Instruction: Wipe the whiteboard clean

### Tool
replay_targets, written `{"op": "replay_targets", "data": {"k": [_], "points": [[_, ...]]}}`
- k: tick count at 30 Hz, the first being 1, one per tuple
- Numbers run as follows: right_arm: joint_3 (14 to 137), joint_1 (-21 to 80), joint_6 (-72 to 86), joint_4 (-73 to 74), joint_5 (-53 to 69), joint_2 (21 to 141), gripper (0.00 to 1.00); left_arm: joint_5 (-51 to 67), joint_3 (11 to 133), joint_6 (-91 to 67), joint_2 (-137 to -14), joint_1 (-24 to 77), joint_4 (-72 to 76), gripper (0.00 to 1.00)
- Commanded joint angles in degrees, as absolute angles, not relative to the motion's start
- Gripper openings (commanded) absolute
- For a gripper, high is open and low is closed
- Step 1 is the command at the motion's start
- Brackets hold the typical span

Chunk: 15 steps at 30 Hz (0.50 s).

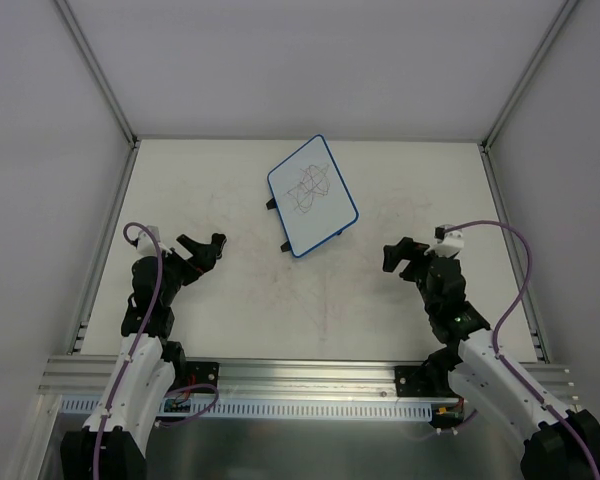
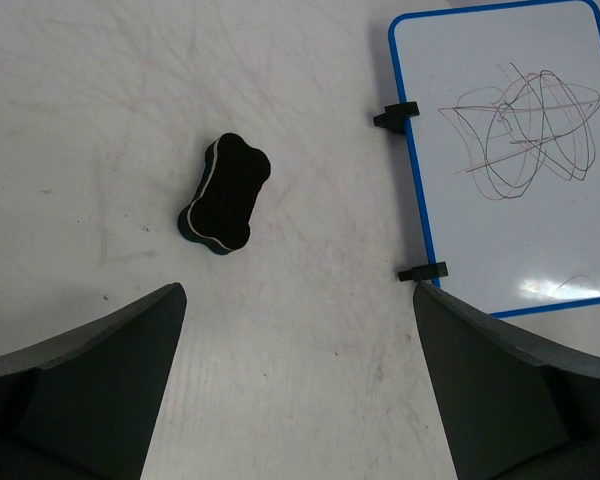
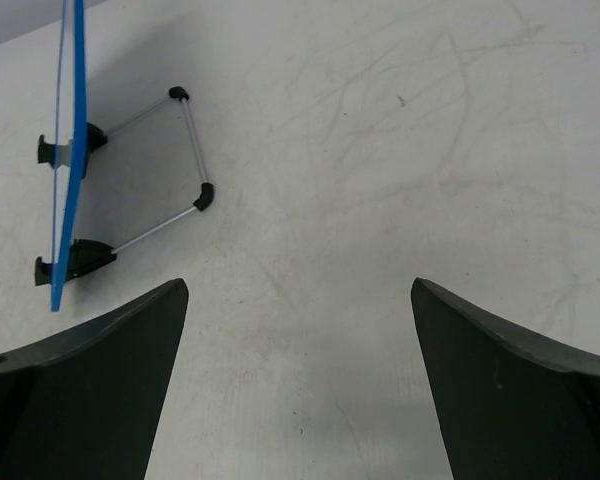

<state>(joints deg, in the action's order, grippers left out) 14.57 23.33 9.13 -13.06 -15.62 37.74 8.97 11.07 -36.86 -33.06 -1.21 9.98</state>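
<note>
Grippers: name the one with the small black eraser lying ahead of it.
The left gripper: its wrist view shows the black bone-shaped eraser lying ahead; the right gripper sees only the edge of the blue-rimmed whiteboard.

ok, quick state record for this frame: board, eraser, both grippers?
whiteboard: far-centre of table, angled
scribbles: dark, not yet erased
eraser: black, flat on table, on the whiteboard's feet side, apart from it
left gripper: open, empty, eraser in its view, untouched
right gripper: open, empty
wire stand: clipped to whiteboard, shown in right wrist view
</note>
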Motion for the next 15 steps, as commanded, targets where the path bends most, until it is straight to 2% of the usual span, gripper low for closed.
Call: {"op": "replay_targets", "data": {"k": [1,10,15], "points": [[15.39,23.12,6.42,-18.96,-7.6,37.53,0.99,10.37,13.27,-35.95,-33.05,-1.76,11.07,0.99],[19.68,23.03,9.13,-23.2,8.16,49.2,0.99,10.81,13.54,-35.95,-33.66,-1.76,11.16,0.99],[21.71,23.03,11.16,-25.22,10.46,50.54,0.99,10.72,13.45,-35.77,-33.93,-1.84,11.34,0.99]]}}
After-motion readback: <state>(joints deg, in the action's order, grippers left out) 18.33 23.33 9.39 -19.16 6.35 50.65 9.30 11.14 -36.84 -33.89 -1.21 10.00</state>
